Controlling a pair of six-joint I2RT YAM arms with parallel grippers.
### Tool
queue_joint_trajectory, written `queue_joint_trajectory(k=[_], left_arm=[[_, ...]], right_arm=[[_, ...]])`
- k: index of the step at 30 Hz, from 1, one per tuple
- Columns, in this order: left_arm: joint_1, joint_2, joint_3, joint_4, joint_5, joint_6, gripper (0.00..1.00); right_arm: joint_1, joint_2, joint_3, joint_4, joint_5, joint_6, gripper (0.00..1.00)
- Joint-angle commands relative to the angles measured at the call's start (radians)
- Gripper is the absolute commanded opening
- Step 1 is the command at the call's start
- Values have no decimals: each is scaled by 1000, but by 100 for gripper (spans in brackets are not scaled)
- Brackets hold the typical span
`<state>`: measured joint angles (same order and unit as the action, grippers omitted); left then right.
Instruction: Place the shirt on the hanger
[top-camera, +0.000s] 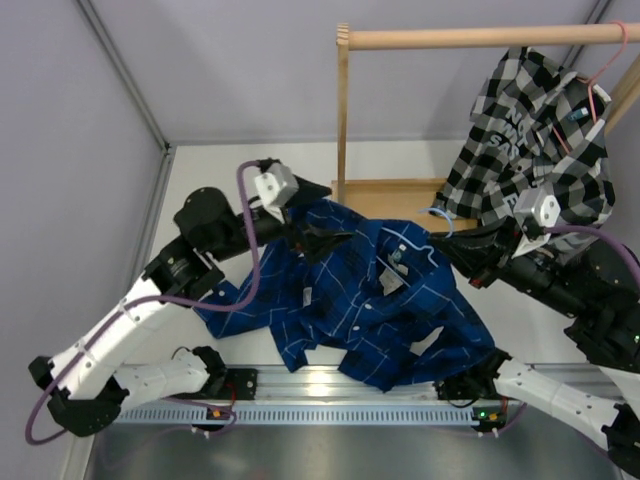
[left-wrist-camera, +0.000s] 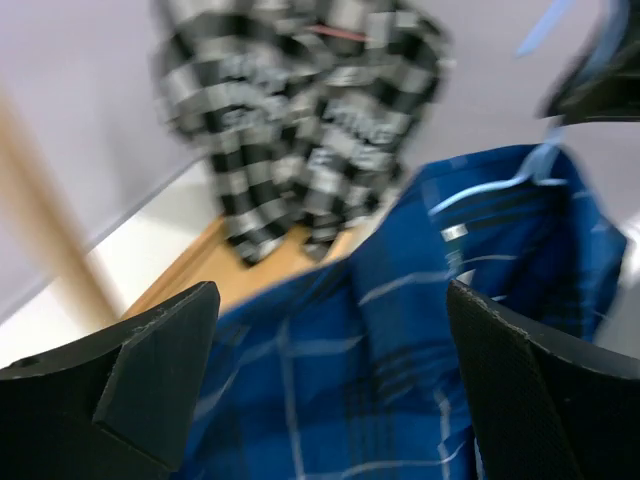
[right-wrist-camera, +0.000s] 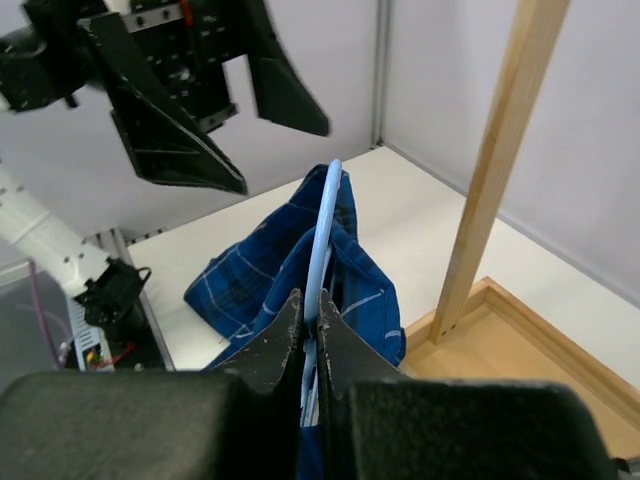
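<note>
Close to the rail (top-camera: 300, 385) at my edge of the table (top-camera: 200, 170), I see the shirt (top-camera: 370, 300) lying rumpled, one sleeve spread out to the left and the collar end reaching toward the back. Just beyond its middle, the left gripper (left-wrist-camera: 330, 380) hangs over the blue cloth with its fingers (left-wrist-camera: 150, 370) spread as wide as they go and nothing held between them. On my right side, the right gripper (right-wrist-camera: 310, 305) is clamped tight on the thin wire of the hanger (right-wrist-camera: 322, 240). Part of the shirt is draped over that wire and hangs down both sides of it, lifted off the table. Farther back stands the wooden rack (top-camera: 343, 120), its base behind the shirt. From its top bar hangs a checked shirt (top-camera: 530, 130) on a pink hanger (top-camera: 600, 80), well apart from the left gripper.
</note>
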<state>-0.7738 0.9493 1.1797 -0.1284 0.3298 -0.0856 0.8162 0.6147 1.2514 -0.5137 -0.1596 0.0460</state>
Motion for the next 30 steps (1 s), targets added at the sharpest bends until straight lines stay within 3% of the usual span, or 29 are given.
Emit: queue_joint_trajectory(k=[1,3,9,19,26,27,28,30], left_arm=[[-141,159,122,-210,180,240,98],[-209,212,205,-278,111,312,98],[-222,318,314,-431,219,403,98],[-220,312,304,-468,340,426,98],[-222,333,322,-501,396,437,78],[-222,335,324,-501,402,438,72],[-220,335,325,-501,414,440,56],[-222,338,331,-501,425,440,41]], right_arm=[[11,-24,7,0,-139,-37,0],[9,-35,-12,0,-150,-69,0],[9,-62,-6,-29,-215,-93,0],[11,-86,-27,-48,-340,-141,0],[11,-79,-17,-54,-393,-155,0],[9,-79,-17,-54,-400,-156,0],[11,-82,-18,-54,-425,-161,0],[9,-81,-20,-51,-451,-163,0]])
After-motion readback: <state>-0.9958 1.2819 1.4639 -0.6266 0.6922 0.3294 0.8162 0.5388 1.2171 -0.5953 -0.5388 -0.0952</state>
